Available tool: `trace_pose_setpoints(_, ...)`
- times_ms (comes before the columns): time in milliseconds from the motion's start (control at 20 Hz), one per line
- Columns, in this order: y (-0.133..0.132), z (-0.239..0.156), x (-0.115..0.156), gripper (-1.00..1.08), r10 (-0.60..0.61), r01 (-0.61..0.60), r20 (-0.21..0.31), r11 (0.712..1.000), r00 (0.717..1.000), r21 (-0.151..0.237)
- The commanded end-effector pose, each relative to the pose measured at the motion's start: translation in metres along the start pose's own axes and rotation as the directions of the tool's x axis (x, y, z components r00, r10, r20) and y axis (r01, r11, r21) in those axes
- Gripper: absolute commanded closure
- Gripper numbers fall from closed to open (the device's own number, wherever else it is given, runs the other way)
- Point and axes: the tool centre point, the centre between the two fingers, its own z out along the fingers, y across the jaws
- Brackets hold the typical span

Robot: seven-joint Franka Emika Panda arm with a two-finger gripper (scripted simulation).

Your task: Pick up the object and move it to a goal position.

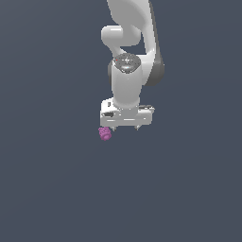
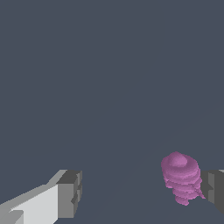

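The object is a small magenta-purple ridged knob with a rounded end, lying on the dark grey floor. In the exterior view it sits just below and toward the exterior view's left of my white gripper. In the wrist view the object lies inside the gap of the gripper, close against one grey fingertip and far from the other fingertip. The jaws are wide open and hold nothing. Whether the near finger touches the object cannot be told.
The floor is a plain dark grey surface all around. The white arm rises behind the gripper toward the top of the exterior view. No goal marker shows.
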Motion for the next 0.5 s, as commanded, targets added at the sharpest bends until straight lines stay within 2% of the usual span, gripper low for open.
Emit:
trace_pose_setpoints(0,0.0,0.0,0.0,-0.92,0.0,0.0,0.0,1.0,1.0,0.0)
trace_pose_setpoints(450,0.021,-0.018,0.007,-0.92,0.03,-0.029,-0.035,1.0,0.999,0.011)
